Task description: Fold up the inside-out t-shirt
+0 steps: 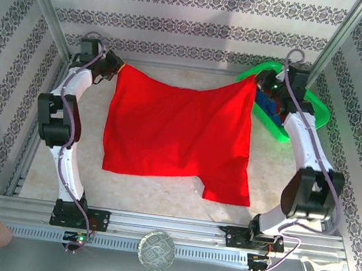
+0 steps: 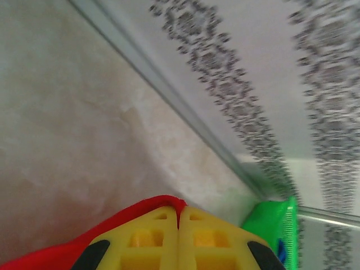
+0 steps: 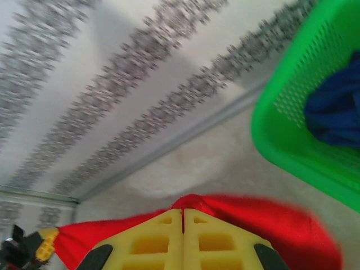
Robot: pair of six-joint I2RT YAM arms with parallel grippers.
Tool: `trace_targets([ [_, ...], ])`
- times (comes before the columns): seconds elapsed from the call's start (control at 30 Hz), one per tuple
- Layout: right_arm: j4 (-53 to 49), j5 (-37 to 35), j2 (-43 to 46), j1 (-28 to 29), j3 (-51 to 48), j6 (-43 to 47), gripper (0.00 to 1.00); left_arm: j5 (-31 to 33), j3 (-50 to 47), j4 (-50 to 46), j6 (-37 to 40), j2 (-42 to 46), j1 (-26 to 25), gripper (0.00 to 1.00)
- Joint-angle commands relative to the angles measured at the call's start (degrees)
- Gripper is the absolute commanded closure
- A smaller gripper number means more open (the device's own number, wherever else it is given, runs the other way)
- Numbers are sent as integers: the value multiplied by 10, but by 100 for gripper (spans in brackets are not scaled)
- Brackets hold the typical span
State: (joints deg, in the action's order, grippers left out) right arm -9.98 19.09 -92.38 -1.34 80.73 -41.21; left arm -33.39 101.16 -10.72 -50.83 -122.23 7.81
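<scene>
Fingertips first: on the left gripper (image 2: pixel 180 212), yellow pads (image 2: pixel 143 239) pressed flat together, pinching only a thin edge of the red t-shirt (image 2: pixel 62 253). Same on the right gripper (image 3: pixel 183 212): pads (image 3: pixel 149 243) closed on a narrow ridge of cloth. Looks like a shallow bite on both sides. Could slip free under any sharp tug, dropping one corner and leaving the cloth skewed.

Seen from above, holds the two far corners, with the t-shirt (image 1: pixel 175 131) spread over the middle of the table (image 1: pixel 273 171). Far edge dipping slightly between the grips, near edge ragged, one part hanging lower at the near right. Risks a crooked fold if the hands travel at different speeds or heights, given that uneven near edge. Risks swinging and bunching too, with most of the cloth hanging in the air.

Sits just beside a green basket (image 1: pixel 317 113) on the right, with a dark blue garment (image 1: pixel 268 107) inside. Cannot tell whether the red corner touches the rim. Could snag there, or nudge the basket with the forearm on the way back.

Outward from the wrists: both held up near the far wall, turned inward toward each other. Forearms stretched along the table's sides, the right one passing over the basket. Elbows bowed outward, upper links running back to the bases at the near edge.
</scene>
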Motion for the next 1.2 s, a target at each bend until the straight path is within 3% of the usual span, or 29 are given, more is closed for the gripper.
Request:
trace_targets([
  [0.0, -3, -31, -40, 9, 67, 58, 94, 14, 89, -29, 65, -13, -6, 97],
  [0.07, -29, -28, -55, 16, 89, 75, 54, 18, 123, -57, 80, -27, -6, 82],
  [0.13, -46, -35, -42, 26, 87, 91, 38, 20, 142, -86, 99, -27, -7, 60],
  [0.17, -48, -39, -25, 30, 72, 96, 36, 20, 143, -96, 108, -20, -7, 52],
  [0.3, -48, -46, 63, 37, -22, 84, 36, 30, 79, -103, 134, 43, -7, 37],
  [0.53, -106, -82, 254, 37, -251, 71, 38, 62, -149, -120, 173, 235, -19, 36],
  [0.67, -167, -94, 320, 39, -348, 74, 40, 129, -298, -169, 220, 357, -72, 36],
  [0.83, -196, -121, 389, 47, -484, 35, 41, 198, -491, -170, 205, 476, -131, 36],
  [0.97, -213, -152, 431, 53, -557, 7, 40, 216, -592, -130, 181, 513, -148, 37],
  [1.17, -210, -162, 449, 53, -590, -5, 39, 255, -606, -132, 198, 480, -163, 46],
])
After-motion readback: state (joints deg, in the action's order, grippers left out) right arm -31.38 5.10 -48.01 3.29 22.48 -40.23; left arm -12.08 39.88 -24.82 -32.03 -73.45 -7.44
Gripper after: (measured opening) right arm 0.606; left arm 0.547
